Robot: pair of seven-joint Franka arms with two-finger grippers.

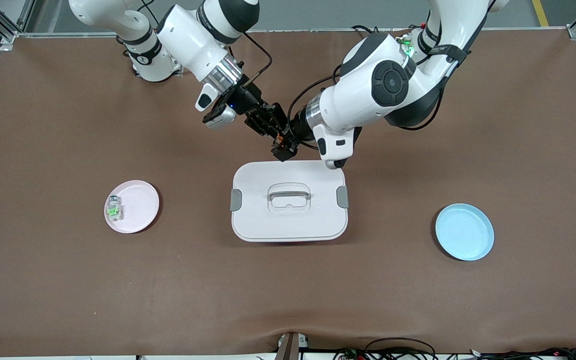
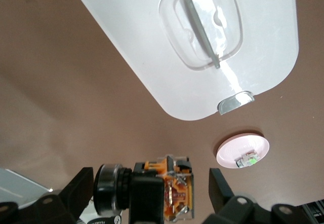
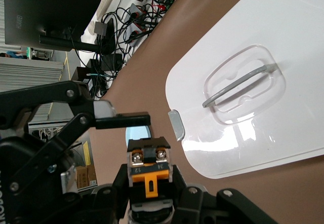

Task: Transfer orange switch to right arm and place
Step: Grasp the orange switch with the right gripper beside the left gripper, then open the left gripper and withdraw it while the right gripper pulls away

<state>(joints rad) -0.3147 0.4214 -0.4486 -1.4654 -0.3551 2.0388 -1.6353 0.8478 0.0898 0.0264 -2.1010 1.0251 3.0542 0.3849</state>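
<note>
Orange-bodied and black-capped, the orange switch (image 1: 280, 144) sits clamped between the fingers of the right gripper (image 1: 282, 145), which hangs in the air just over the edge of the white lidded box (image 1: 263, 220) that lies closest to the robots' bases. In the right wrist view the switch (image 3: 148, 171) shows two screw terminals and sits squarely in the jaws. The left gripper (image 1: 288, 142) meets it at the same spot; in the left wrist view its fingers (image 2: 81, 186) stand spread wide on either side of the switch (image 2: 172, 186), clear of it, so the left arm has let go.

Judgement: the hand-over is complete and the placing step is about to start. The next move calls for the left arm to back straight off without brushing the part, then for the right arm to carry it to a dish.

Toward the right arm's end of the table lies a pink plate (image 1: 140, 200) already holding a clear-and-green small block (image 1: 114, 209); toward the left arm's end lies a bare blue plate (image 1: 464, 231). Which of the two is meant cannot be told.
</note>
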